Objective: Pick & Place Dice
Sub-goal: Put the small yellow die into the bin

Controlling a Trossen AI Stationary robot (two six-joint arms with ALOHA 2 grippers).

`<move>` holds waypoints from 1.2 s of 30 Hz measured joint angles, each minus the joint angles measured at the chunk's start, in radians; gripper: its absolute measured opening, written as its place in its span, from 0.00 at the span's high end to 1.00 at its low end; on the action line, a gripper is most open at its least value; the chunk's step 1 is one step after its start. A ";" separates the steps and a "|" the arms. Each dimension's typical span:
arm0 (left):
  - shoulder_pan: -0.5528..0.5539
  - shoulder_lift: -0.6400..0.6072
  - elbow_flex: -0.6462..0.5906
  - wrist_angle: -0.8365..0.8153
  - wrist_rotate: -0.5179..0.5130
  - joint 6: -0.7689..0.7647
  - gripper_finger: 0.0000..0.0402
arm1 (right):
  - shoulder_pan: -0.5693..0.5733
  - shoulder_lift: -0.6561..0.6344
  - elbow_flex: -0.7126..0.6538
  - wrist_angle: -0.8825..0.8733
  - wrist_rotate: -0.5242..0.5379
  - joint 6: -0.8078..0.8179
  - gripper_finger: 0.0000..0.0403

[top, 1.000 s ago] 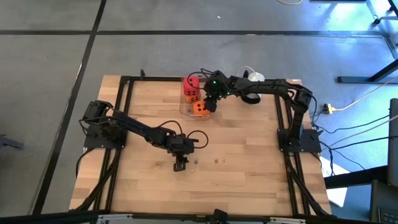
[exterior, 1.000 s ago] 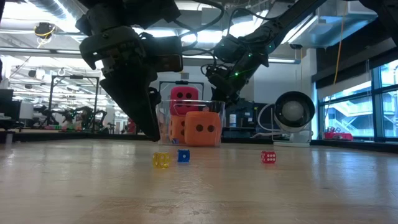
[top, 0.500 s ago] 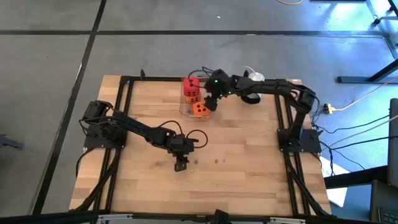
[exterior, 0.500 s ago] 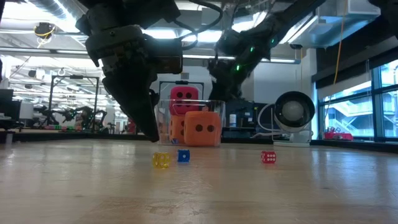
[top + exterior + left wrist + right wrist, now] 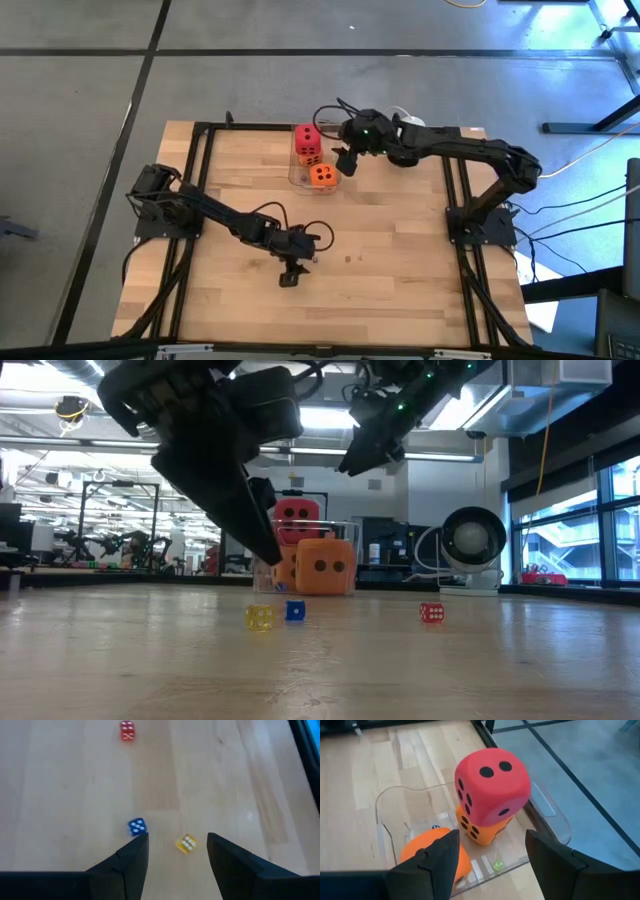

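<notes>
We are hovering our left gripper (image 5: pixel 177 851) low over the tabletop (image 5: pixel 400 270), fingers apart, with a small yellow die (image 5: pixel 186 843) lying between them and a small blue die (image 5: pixel 136 826) just beside one fingertip. A small red die (image 5: pixel 127 730) is lying farther off. Our right gripper (image 5: pixel 490 852), fingers apart and empty, is hanging above the clear container (image 5: pixel 387 802), where the red die (image 5: pixel 490 785) is sitting on an orange die (image 5: pixel 480 830), another orange die (image 5: pixel 432 847) beside them.

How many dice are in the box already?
Done: the red die and two orange dice sit in the clear container. In hand: nothing; the open left gripper hovers over the yellow die. Left: yellow, blue die and small red die on the table.
</notes>
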 joint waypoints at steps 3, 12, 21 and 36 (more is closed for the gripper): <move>-0.008 0.000 0.000 0.003 -0.004 -0.007 0.51 | 0.002 0.001 0.000 -0.008 0.003 0.001 0.43; -0.067 0.007 0.000 0.022 -0.126 -0.073 0.51 | 0.002 0.007 0.000 -0.006 0.003 0.002 0.43; -0.134 0.080 0.000 0.087 -0.139 -0.061 0.51 | 0.002 0.007 0.000 -0.038 0.003 0.011 0.43; -0.133 0.108 0.000 0.082 -0.174 -0.003 0.53 | 0.002 0.007 0.000 -0.041 0.003 0.011 0.43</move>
